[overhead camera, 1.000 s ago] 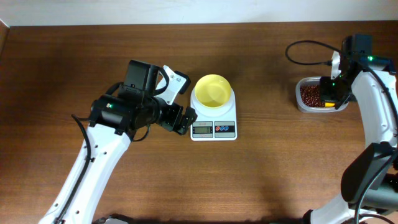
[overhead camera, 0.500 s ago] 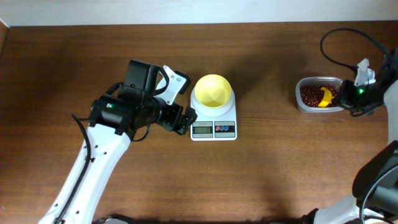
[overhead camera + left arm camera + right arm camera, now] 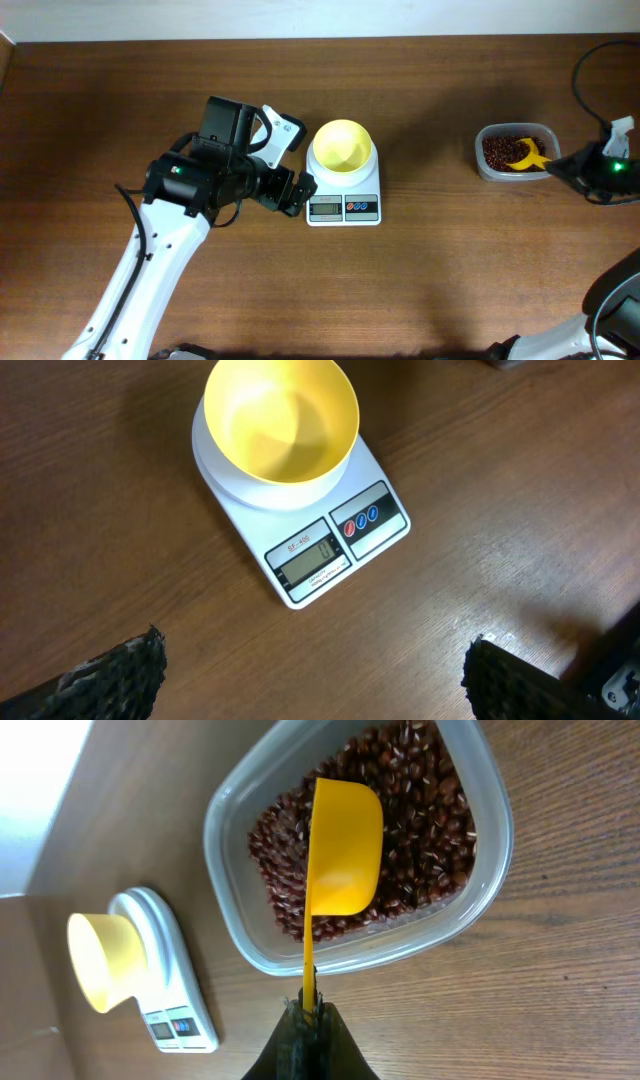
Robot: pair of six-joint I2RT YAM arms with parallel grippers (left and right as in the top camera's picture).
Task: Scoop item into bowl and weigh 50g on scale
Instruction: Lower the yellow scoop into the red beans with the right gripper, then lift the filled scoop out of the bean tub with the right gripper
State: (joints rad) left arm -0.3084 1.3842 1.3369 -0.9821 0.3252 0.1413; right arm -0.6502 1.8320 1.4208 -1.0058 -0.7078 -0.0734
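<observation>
Near the middle of the brown wooden table [image 3: 450,280], on the round platform of a small white rectangular digital kitchen scale [image 3: 344,207] with grey display and red and blue buttons: a small round pale yellow plastic bowl [image 3: 343,146], upright, nothing inside, white platform edge showing around its base. Just left of the scale, over bare wood: the left gripper [image 3: 310,682], fingers [image 3: 110,675] spread wide, holding and touching nothing. Well apart, towards the table's right edge: a clear rounded-rectangular plastic container [image 3: 232,870] full of small dark reddish-brown beans [image 3: 425,815]. Over that heap, the cup of a bright yellow long-handled plastic scoop [image 3: 343,845], handle crossing the container's near rim and pinched in the right gripper [image 3: 308,1020], fingers pressed together on it. Between scale and container, a wide stretch of bare wood; likewise along the front edge
</observation>
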